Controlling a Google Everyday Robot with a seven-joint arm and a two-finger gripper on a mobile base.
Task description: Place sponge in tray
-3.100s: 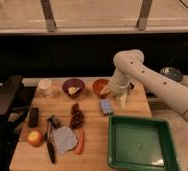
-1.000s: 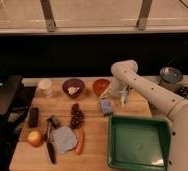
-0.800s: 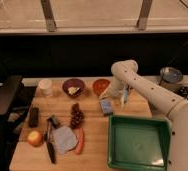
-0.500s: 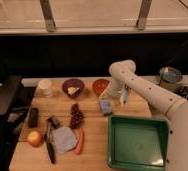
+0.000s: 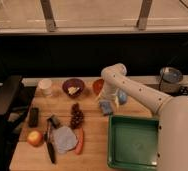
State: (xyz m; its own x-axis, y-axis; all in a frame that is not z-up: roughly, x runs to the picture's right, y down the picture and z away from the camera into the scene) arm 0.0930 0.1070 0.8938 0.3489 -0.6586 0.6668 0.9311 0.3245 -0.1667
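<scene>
The sponge [image 5: 106, 107] is a small light-blue block lying on the wooden table, just up and left of the tray's far left corner. The tray [image 5: 113, 148] is a large dark-green square with a raised rim at the table's front right, and nothing lies in it. My gripper [image 5: 108, 97] hangs down from the white arm's bend [image 5: 112, 75], directly over the sponge and very close to its top. Whether it touches the sponge does not show.
A blue cup [image 5: 122, 96] stands right of the gripper and an orange bowl [image 5: 98, 86] behind it. To the left are a purple bowl [image 5: 73, 86], a white cup [image 5: 45, 86], grapes [image 5: 77, 116], a carrot [image 5: 79, 141], a grey-blue cloth [image 5: 64, 138], a knife [image 5: 50, 146] and an apple [image 5: 35, 137].
The arm has swung left and lowered, so the gripper now hangs just over the sponge. In the last second it was still moving. The sponge stays where it was.
</scene>
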